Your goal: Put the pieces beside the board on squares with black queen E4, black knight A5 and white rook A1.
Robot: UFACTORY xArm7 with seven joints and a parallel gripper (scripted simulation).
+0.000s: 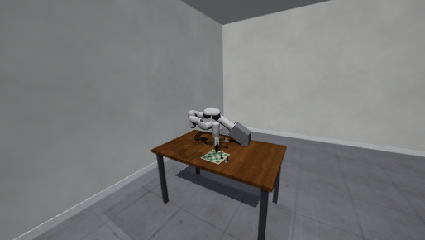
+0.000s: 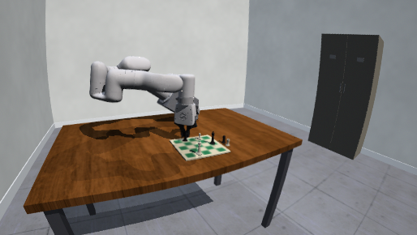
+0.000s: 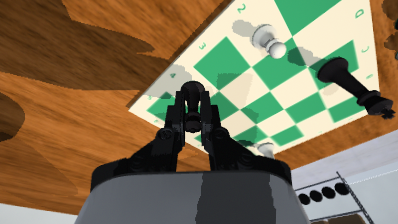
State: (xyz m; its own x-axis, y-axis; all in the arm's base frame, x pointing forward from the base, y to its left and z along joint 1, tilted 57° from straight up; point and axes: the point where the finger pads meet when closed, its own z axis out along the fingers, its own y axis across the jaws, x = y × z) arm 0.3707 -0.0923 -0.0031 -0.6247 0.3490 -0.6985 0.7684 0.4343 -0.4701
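Note:
My gripper (image 3: pixel 192 103) is shut on a small black piece with a rounded top (image 3: pixel 192 92), which I take for a black pawn. It hangs low over the corner of the green and cream board (image 3: pixel 280 75) by the digit 4, on the E side. In the exterior view the gripper (image 2: pixel 186 135) stands at the board's far left corner (image 2: pixel 199 147). A short black piece (image 2: pixel 223 139) and the white rook (image 2: pixel 228 142) stand on the table just right of the board. I cannot tell whether the held piece touches the board.
A tall black piece (image 3: pixel 350 85) stands on the board near the C and D letters; it also shows in the exterior view (image 2: pixel 212 138). Two white pieces (image 3: pixel 270 42) (image 3: pixel 265 147) stand on the board. A dark cabinet (image 2: pixel 345 93) stands away from the table.

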